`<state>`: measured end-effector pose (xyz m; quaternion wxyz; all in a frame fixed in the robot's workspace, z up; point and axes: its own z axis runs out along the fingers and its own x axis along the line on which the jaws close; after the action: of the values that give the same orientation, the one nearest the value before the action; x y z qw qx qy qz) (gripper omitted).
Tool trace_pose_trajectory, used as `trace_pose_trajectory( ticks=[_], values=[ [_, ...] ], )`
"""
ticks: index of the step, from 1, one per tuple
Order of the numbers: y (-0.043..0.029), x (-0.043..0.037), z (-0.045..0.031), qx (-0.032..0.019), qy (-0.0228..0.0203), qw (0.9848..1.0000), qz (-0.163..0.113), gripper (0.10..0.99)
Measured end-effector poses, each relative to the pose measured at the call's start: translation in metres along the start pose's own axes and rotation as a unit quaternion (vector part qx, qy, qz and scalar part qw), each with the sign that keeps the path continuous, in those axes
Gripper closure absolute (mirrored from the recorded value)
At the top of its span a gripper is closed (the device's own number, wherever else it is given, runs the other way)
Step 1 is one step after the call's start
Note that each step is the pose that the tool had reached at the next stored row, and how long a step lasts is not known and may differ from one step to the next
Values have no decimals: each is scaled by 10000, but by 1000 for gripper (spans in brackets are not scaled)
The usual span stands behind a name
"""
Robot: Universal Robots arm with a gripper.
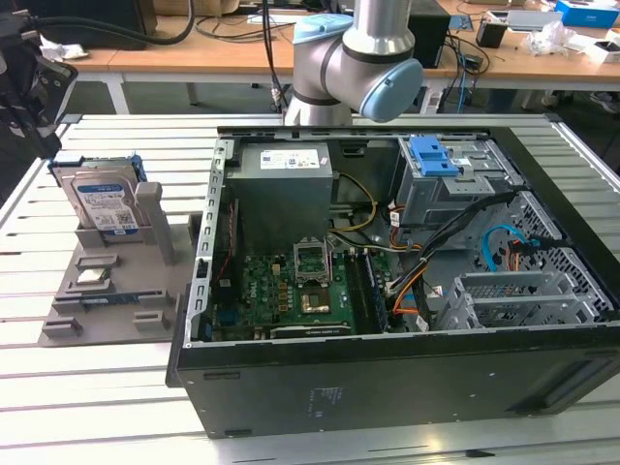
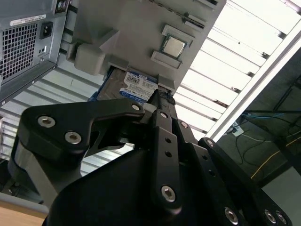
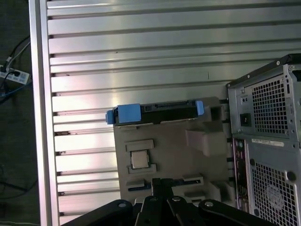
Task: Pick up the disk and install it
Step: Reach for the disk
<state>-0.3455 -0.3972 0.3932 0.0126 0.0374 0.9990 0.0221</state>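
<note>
An open black computer case [image 1: 387, 387] lies on its side on a slatted aluminium worktop [image 1: 87, 387], filling the centre of the exterior view. Inside it, a grey power-supply box [image 1: 286, 194] sits at eleven o'clock, a green motherboard [image 1: 291, 300] at seven o'clock, and a grey drive cage [image 1: 455, 194] with a blue latch [image 1: 433, 155] at one o'clock. A grey plastic fixture [image 1: 107, 300] lies just beside the case at nine o'clock, carrying a small square silver chip [image 1: 92, 277]. Wooden desks [image 1: 194, 48] stand at twelve o'clock.

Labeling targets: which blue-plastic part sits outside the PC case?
The disk, standing upright in the grey holder at the exterior view's left; the blue latch sits on the cage inside the case.
</note>
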Motion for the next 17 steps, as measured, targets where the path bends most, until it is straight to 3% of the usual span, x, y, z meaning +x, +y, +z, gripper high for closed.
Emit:
trace_pose_trajectory(
  ticks=[3, 8, 13, 17],
  values=[
    [47, 24, 1, 1, 1, 10000, 1, 980],
    [54, 143, -1, 0, 0, 10000, 0, 980],
    [115, 231, -1, 3, 1, 10000, 1, 980],
    [149, 256, 0, 5, 0, 10000, 1, 980]
  ],
)
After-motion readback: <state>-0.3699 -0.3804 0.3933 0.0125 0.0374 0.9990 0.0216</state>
